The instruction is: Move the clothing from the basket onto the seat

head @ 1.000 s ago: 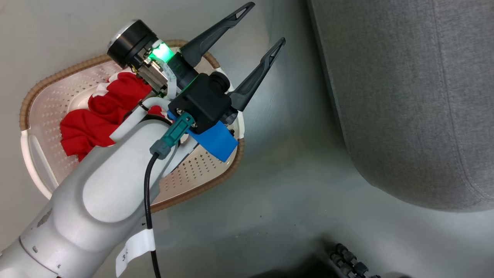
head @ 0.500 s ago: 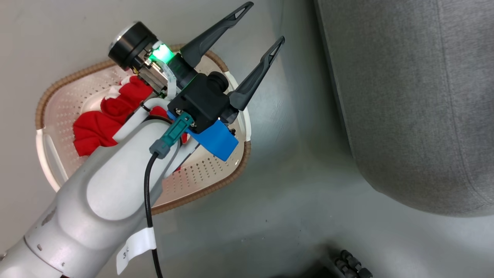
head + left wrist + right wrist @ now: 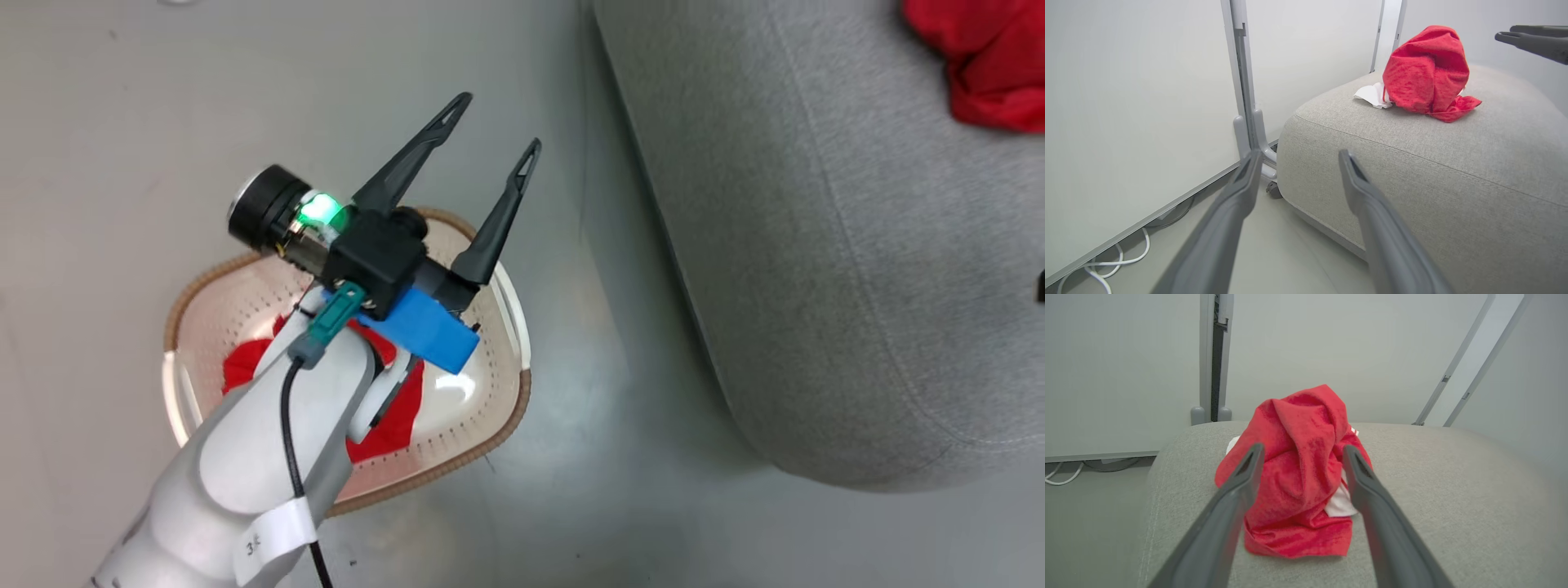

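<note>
the left gripper (image 3: 500, 120) hangs released and empty above the basket (image 3: 237, 306), its two dark fingers spread apart and pointing past the basket's far rim toward the seat (image 3: 816, 286). in its own wrist view the left gripper (image 3: 1300, 153) faces the seat's rounded corner (image 3: 1453, 163) with nothing between the fingers. under that arm, one red garment (image 3: 384, 425) lies crumpled on the basket's floor, partly hidden by the pale forearm. the basket stands on the grey floor (image 3: 122, 122), just beside the seat but not touching it. the right gripper (image 3: 1303, 448) is also released, fingers parted and holding nothing; the second red garment (image 3: 1298, 469) sits bunched in a heap on the seat (image 3: 1453, 498) beyond the fingertips, a bit of white fabric showing at its base. from the left wrist, the right gripper (image 3: 1504, 32) hovers above the seat, apart from that heap (image 3: 1425, 73). in the head view the heap (image 3: 992, 65) lies at the seat's far end.
</note>
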Motion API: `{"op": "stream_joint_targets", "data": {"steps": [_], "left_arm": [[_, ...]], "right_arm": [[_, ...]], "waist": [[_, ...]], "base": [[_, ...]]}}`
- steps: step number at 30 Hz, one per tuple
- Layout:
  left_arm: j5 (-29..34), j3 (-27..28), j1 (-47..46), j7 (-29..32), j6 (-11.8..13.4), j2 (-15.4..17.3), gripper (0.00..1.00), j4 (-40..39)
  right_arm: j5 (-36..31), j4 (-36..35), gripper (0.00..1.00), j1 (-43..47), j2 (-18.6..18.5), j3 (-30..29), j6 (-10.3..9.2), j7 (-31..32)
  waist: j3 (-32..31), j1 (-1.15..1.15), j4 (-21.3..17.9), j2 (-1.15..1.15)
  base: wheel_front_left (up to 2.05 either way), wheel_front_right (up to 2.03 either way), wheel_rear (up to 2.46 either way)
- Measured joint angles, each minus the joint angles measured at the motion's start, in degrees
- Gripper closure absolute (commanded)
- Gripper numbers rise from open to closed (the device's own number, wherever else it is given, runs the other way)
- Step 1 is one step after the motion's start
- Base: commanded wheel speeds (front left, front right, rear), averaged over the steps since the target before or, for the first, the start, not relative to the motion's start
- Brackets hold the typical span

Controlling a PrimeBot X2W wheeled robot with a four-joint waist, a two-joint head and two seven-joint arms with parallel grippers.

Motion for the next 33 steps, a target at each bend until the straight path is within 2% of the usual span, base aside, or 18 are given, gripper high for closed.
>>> {"op": "stream_joint_targets", "data": {"steps": [6, 18, 33], "left_arm": [[-1.0, 6.4, 7.0, 0.0, 0.9, -0.4, 0.0, -2.3], [0.7, 19.9, 21.2, -0.1, 1.1, -2.7, 0.0, -4.4], [5.7, 33.0, 34.9, -0.1, -1.2, -7.7, 0.0, -6.6]], "right_arm": [[0.3, -6.2, 0.0, 7.1, 2.7, 4.8, 0.0, 0.0], [0.5, -11.5, 0.0, 18.2, 7.3, 13.2, 0.0, 0.0], [1.5, -10.8, 0.0, 25.7, 10.4, 18.0, 0.0, 0.0]], "waist": [[-7.6, 0.0, 0.7, 0.0], [-21.2, -0.02, 4.6, 0.0], [-31.3, -0.01, 10.2, 0.0]], "base": [[0.0, 0.0, 0.0], [0.0, 0.0, 0.0], [0.0, 0.0, 0.0]]}}
